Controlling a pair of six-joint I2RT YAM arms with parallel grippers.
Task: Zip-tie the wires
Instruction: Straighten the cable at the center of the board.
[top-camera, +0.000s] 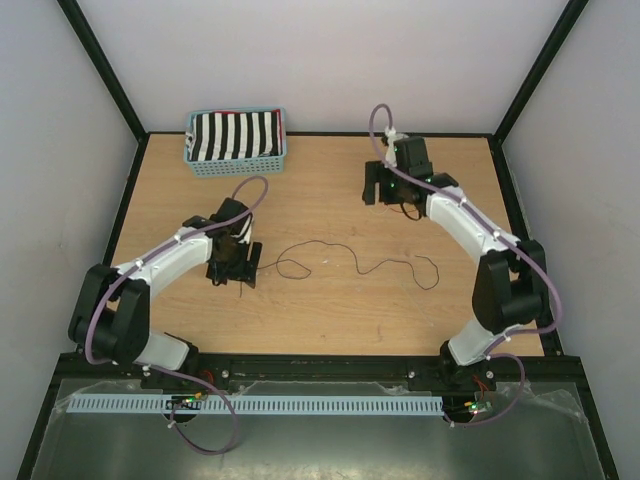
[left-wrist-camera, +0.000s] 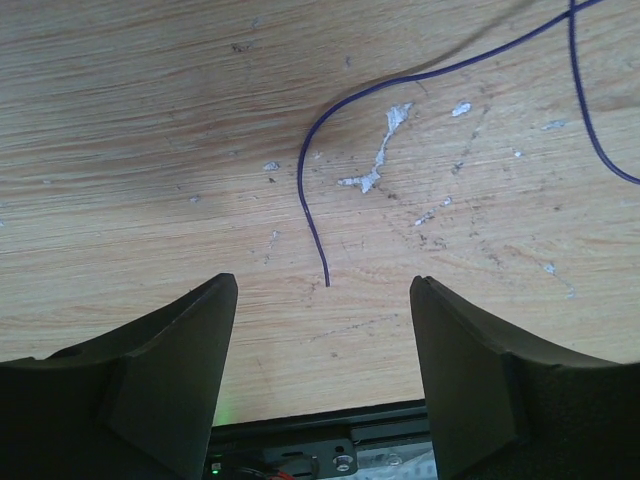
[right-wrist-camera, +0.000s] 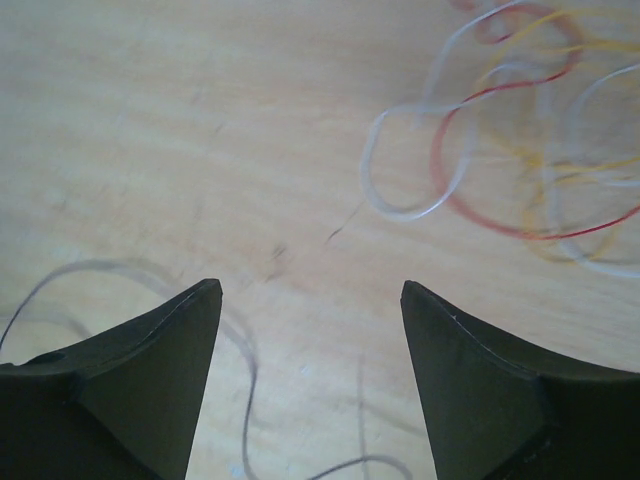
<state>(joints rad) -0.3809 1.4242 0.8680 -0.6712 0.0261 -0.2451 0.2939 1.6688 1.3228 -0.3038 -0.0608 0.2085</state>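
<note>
A thin dark wire (top-camera: 360, 265) snakes across the middle of the table. In the left wrist view it looks purple (left-wrist-camera: 312, 190), and its loose end lies on the wood just ahead of my left gripper (left-wrist-camera: 324, 281), level with the fingertips. That gripper (top-camera: 235, 270) is open with nothing between its fingers. A tangle of red, yellow and pale white wires (right-wrist-camera: 500, 150) lies in loops beyond and to the right of my right gripper (right-wrist-camera: 311, 285). That gripper (top-camera: 382, 195) hangs open and empty over the back right of the table. A blurred dark strand (right-wrist-camera: 240, 350) runs under its left finger.
A light-blue basket (top-camera: 235, 168) with a black-and-white striped cloth stands at the back left. Black frame posts and pale walls close in the table (top-camera: 330, 320). A white slotted strip (top-camera: 300, 404) lies in front of the arm bases.
</note>
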